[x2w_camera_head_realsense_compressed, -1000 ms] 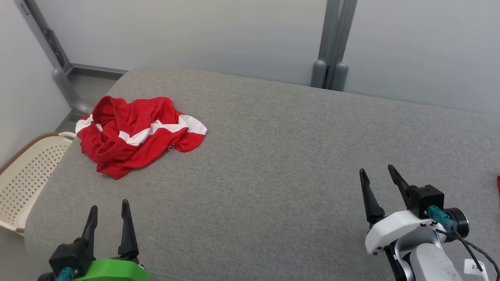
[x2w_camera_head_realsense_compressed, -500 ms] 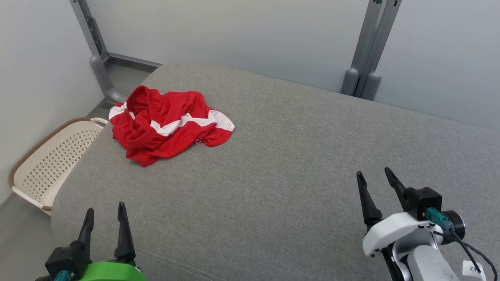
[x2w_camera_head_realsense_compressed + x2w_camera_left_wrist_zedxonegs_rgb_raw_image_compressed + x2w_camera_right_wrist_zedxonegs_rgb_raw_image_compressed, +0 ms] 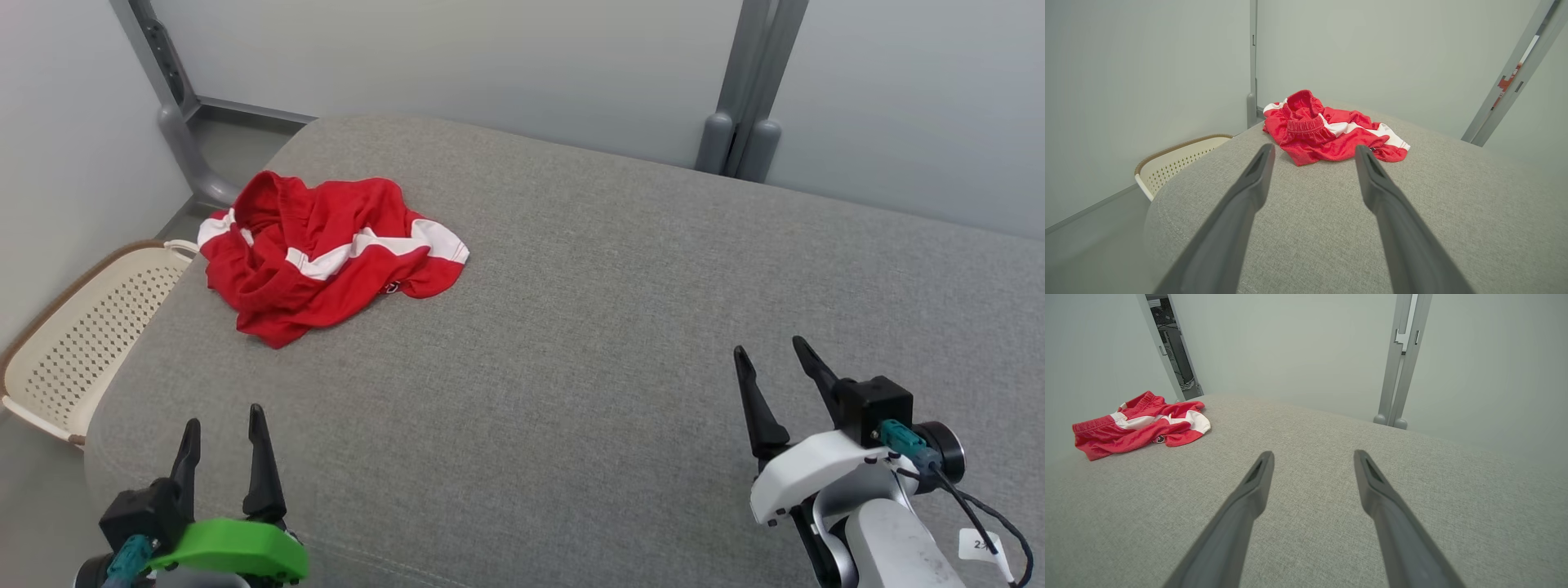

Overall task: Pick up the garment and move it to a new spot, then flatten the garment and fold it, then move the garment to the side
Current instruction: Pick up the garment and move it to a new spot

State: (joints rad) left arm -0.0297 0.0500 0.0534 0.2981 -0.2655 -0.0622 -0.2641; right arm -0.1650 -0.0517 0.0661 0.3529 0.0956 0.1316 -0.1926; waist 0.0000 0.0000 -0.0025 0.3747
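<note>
Grey woven fabric covers the padded surface [image 3: 588, 327]. The red garment [image 3: 322, 253] with white bands lies crumpled at the far left, close to the rounded left edge. Past that edge and lower down stands a cream perforated basket [image 3: 82, 327]. Wide bare cloth runs from the garment across to the right side. The left pincer [image 3: 224, 415] is at the near-left corner, fingers spread and empty. The right pincer [image 3: 767, 345], also spread and empty, is at the near right, well apart from the garment.
</note>
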